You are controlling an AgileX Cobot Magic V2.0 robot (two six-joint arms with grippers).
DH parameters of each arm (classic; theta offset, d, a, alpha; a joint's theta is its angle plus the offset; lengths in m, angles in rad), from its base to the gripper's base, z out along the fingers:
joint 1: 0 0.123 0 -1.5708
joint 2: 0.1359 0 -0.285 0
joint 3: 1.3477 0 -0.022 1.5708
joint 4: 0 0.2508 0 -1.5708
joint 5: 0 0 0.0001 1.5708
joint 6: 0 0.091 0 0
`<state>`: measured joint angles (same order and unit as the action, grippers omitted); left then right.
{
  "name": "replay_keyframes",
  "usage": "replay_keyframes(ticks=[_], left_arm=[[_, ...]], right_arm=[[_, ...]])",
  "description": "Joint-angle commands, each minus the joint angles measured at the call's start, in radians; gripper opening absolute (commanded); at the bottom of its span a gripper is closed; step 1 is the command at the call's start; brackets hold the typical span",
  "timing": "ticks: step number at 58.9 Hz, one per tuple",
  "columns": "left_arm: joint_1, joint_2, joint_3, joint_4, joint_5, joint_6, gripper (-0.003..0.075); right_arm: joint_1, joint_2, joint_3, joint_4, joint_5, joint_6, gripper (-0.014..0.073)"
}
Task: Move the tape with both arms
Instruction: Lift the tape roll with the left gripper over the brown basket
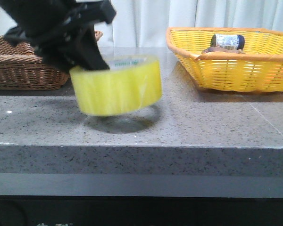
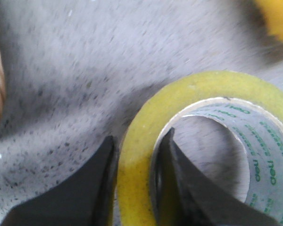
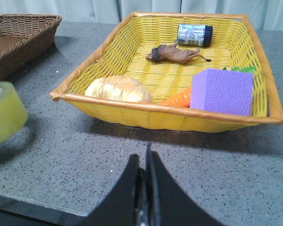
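- left gripper (image 2: 134, 188): jaws clamped across tape (image 1: 117, 84) wall, one finger inside core, roll lifted off grey table (image 1: 203, 122)
- right gripper (image 3: 145, 188): jaws closed, empty, near the yellow basket (image 3: 108, 56)

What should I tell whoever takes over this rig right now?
Left end effector: shut on the tape, one finger inside the core, one outside; roll held just above the table, between the brown basket and the yellow basket.
Right end effector: shut, holding nothing, in front of the yellow basket.
Done: tape picked up.
Left: put it in the brown basket.
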<state>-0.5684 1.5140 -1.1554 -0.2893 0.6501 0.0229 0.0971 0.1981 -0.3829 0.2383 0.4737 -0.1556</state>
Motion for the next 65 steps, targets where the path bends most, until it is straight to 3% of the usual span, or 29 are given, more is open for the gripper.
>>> replay_keyframes(ticks=[1,12,27,52,65], left_arm=[[-0.009,-0.076,-0.106,-0.016,0.027,-0.007,0.0029],[-0.009,-0.089,-0.230,0.016,0.177,-0.007,0.0029],[0.026,-0.087,-0.257,0.081,0.106,-0.007,0.0029],[0.373,-0.059,-0.259,0.141,-0.093,-0.007,0.0029],[0.461,0.004,-0.259,0.139,-0.099,-0.007,0.0029]], right_arm=[[-0.006,0.011,-0.025,0.009,-0.085,0.001,-0.0075],[-0.006,0.011,-0.025,0.009,-0.085,0.001,-0.0075],[-0.006,0.011,-0.025,0.009,-0.085,0.001,-0.0075],[-0.006,0.011,-0.025,0.009,-0.085,0.001,-0.0075],[-0.006,0.011,-0.025,0.009,-0.083,0.001,-0.0075]])
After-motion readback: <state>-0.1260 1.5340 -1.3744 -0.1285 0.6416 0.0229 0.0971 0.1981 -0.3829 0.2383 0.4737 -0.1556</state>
